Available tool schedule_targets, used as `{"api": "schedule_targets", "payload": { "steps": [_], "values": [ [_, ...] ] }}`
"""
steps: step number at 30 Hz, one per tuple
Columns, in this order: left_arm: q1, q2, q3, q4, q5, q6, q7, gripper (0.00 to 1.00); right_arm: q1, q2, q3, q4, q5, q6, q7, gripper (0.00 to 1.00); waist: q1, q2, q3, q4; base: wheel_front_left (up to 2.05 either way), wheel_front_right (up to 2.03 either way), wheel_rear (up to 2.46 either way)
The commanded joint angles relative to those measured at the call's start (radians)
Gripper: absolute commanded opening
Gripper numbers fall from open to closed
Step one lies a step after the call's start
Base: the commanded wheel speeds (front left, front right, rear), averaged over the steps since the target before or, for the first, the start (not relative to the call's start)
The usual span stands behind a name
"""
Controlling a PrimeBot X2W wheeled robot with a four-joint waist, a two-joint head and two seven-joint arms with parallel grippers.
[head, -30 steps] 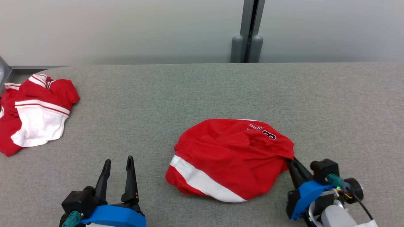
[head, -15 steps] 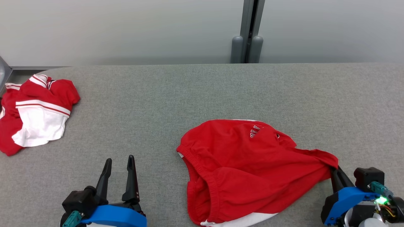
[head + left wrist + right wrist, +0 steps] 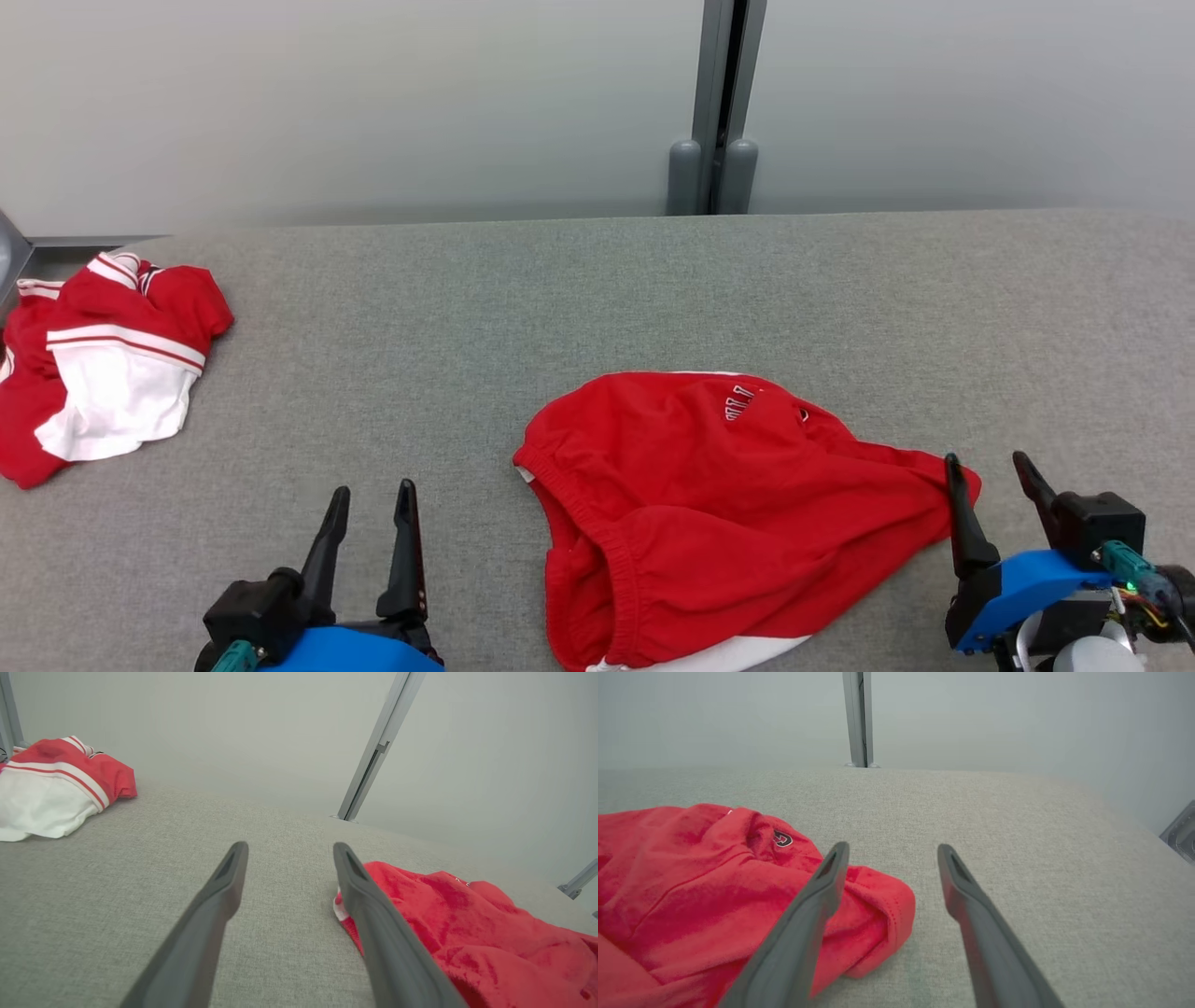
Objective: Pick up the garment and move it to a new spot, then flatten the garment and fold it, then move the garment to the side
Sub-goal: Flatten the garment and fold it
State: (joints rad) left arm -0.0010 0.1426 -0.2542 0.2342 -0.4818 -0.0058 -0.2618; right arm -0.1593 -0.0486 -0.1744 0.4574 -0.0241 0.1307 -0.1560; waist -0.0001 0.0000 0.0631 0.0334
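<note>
Fingers of the right claw (image 3: 985, 459) stand apart, empty, at the three-o'clock corner of the red garment (image 3: 728, 504); the left claw (image 3: 374, 487) gapes too, at its eight o'clock. Soft, light cloth, crumpled on the worktop (image 3: 560, 299): probably best pinched at waistband corners.

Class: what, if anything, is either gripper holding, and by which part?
Nothing. The left gripper and right gripper both stand open beside the garment.
</note>
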Motion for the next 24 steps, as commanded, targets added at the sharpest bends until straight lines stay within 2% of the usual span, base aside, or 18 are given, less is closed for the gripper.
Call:
{"api": "schedule_targets", "payload": {
  "steps": [1,6,11,18,24],
  "values": [
    [0.015,0.001,-0.008,-0.002,0.006,-0.009,-0.004,1.00,-0.007,-0.003,0.004,-0.021,-0.002,0.000,-0.014,1.00,0.0001,0.0000,-0.010,-0.007,0.00,0.00,0.00],
    [0.036,-0.002,-0.085,-0.016,-0.002,-0.062,0.054,1.00,0.011,-0.003,0.031,-0.094,0.021,0.000,-0.031,1.00,0.0001,0.0000,-0.031,-0.013,0.00,0.00,0.00],
    [0.057,0.011,-0.215,-0.041,-0.016,-0.108,0.185,1.00,0.032,-0.003,0.062,-0.149,0.043,0.000,-0.020,1.00,0.0001,0.0000,-0.036,-0.019,0.00,0.00,0.00],
    [0.011,0.054,-0.355,-0.068,-0.054,-0.124,0.355,1.00,0.037,-0.003,0.101,-0.201,0.051,0.000,-0.004,1.00,0.0001,0.0000,-0.006,-0.040,0.00,0.00,0.00],
    [-0.061,0.055,-0.425,-0.043,-0.093,-0.127,0.396,1.00,0.028,-0.003,0.113,-0.218,0.053,0.000,0.002,1.00,0.0001,0.0000,0.031,-0.067,0.00,0.00,0.00]
  ]
}}
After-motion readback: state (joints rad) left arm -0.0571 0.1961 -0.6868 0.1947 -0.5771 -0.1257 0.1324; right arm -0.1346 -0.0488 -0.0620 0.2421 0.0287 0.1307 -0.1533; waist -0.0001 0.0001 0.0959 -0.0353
